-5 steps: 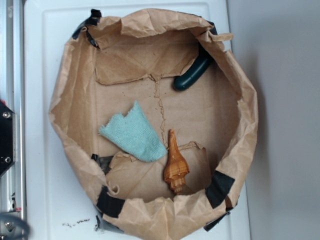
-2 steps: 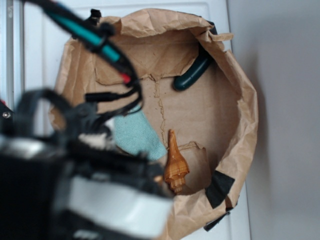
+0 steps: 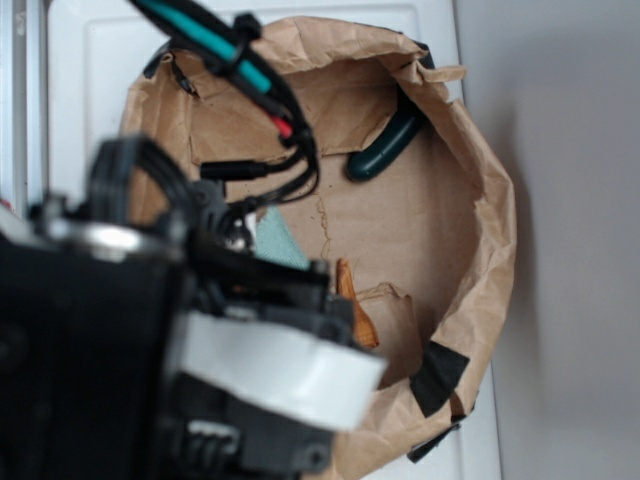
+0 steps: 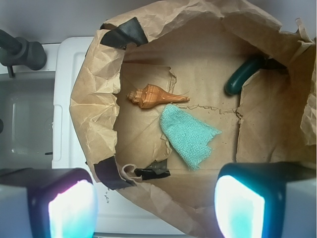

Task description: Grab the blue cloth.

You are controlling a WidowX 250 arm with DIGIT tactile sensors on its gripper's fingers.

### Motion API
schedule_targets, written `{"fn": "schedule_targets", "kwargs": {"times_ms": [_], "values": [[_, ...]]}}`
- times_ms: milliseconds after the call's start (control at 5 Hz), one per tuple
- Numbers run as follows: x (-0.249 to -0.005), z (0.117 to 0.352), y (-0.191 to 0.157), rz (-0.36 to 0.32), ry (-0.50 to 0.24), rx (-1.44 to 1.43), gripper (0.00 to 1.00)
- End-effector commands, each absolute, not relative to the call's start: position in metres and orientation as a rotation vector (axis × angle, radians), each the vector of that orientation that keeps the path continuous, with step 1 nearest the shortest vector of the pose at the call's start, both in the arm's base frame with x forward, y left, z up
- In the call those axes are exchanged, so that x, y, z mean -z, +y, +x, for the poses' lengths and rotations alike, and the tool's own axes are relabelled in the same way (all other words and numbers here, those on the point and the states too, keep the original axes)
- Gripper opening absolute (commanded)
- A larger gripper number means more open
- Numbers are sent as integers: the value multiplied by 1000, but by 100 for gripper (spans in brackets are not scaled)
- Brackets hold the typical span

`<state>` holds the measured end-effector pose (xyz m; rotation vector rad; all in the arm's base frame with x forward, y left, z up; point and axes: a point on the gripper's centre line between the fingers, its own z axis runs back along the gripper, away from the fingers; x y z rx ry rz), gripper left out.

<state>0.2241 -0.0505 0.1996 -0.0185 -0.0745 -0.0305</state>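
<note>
Tool (image 4: 153,203) wide apart, holding nothing, up above blue cloth (image 4: 189,135), w/ cloth lying flat below its fingers (image 4: 69,203).

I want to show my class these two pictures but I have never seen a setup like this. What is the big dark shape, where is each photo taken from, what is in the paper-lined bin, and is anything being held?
The big blurred dark shape in the exterior view is a robot arm, close to the camera, reaching over the bin. The other picture comes from a camera on the arm's wrist, looking down past its gripper; the two glowing blocks at the bottom are its fingers, standing wide apart, so it is open and holds nothing.

The brown paper-lined bin sits on a white surface. Inside lie three things: a blue cloth, an orange-brown seashell just beside it, and a dark green curved object at the far wall. The cloth lies untouched below the gripper.
</note>
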Motion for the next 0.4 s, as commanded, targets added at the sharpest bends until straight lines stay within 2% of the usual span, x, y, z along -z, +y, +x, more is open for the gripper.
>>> {"fn": "schedule_targets", "kwargs": {"times_ms": [0, 200], "values": [[-193, 258, -38, -76, -138, 19, 100], [-182, 279, -26, -95, -149, -8, 100]]}}
